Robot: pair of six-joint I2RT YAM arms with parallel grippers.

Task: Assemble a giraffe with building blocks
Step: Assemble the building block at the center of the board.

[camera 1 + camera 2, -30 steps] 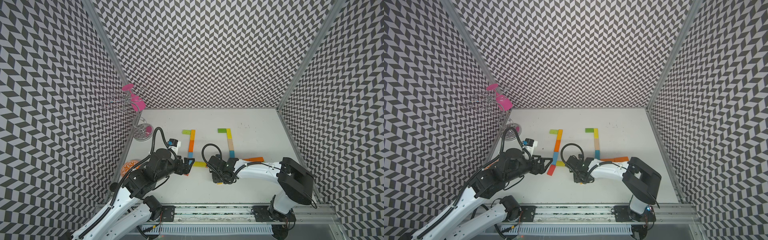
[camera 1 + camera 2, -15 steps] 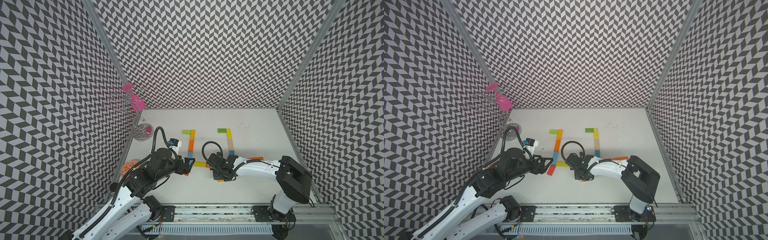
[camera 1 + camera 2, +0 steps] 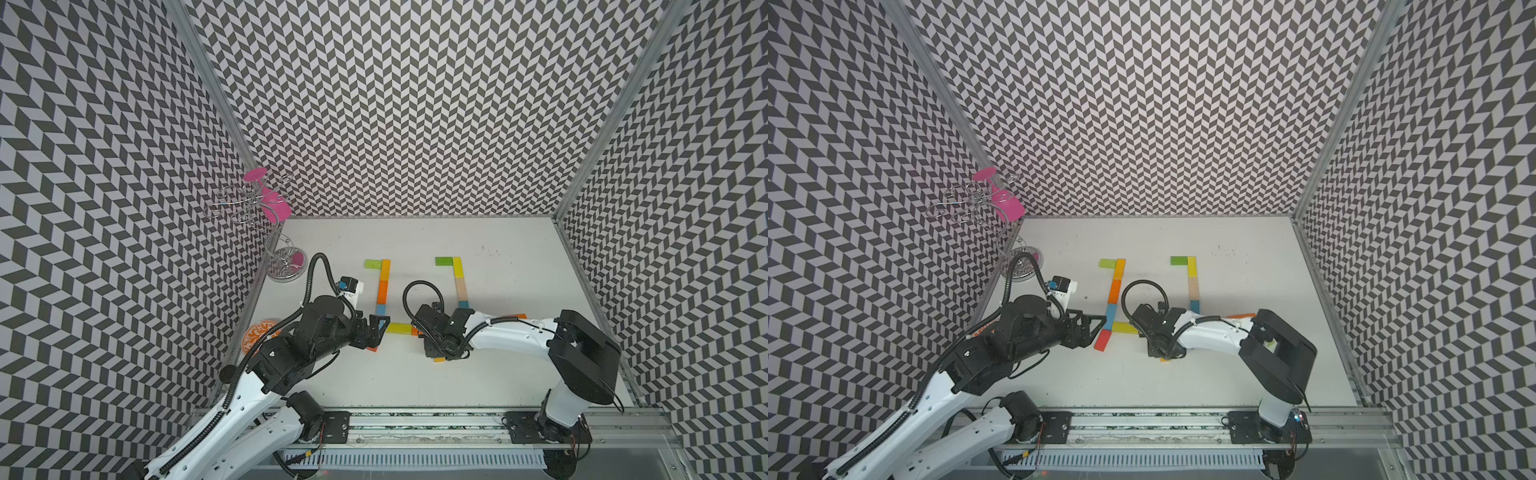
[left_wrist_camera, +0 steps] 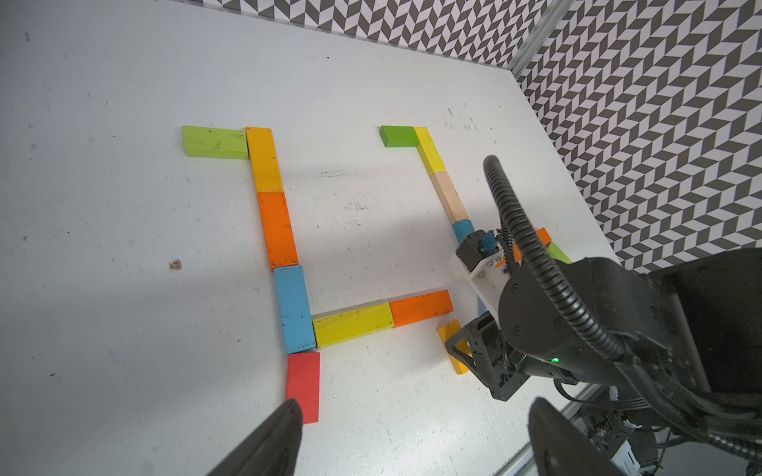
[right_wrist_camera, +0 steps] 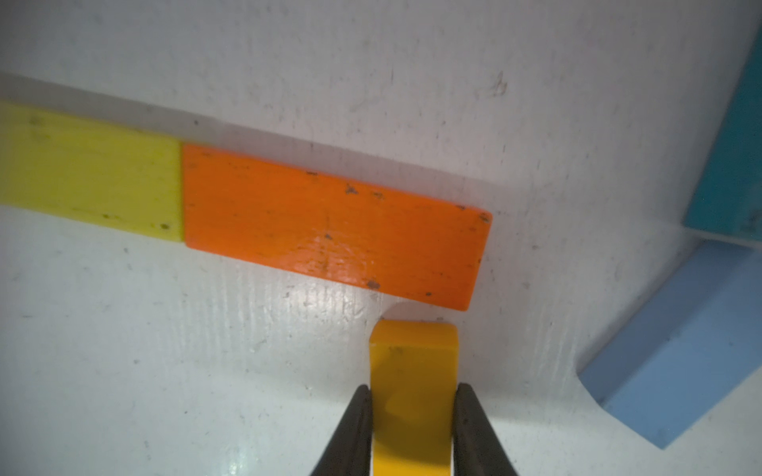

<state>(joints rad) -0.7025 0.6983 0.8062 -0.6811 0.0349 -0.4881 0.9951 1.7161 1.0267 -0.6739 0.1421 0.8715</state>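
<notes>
The right gripper (image 5: 412,395) pinches an amber plank (image 5: 414,354) by its two long sides, down at the bench (image 3: 415,386). The plank's free end stops just short of the long edge of an orange plank (image 5: 330,230), which butts end to end against a yellow plank (image 5: 86,169). A pale blue plank (image 5: 676,362) lies askew just beside the grip, with a teal plank (image 5: 734,165) beyond it. The left gripper (image 4: 414,408) hangs with its jaws spread wide and nothing between them, one finger (image 4: 280,432) near the end of a red plank (image 4: 304,385). That red plank closes a column of planks (image 4: 277,230) running toward the far edge, topped by a green one set crosswise. A second column (image 4: 447,198) lies beside it mid-bench, its near end hidden by the right arm. An orange-patterned bowl (image 3: 257,334) sits at the left edge, half hidden by the left arm. A wire stand (image 3: 286,266) occupies the far left corner.
</notes>
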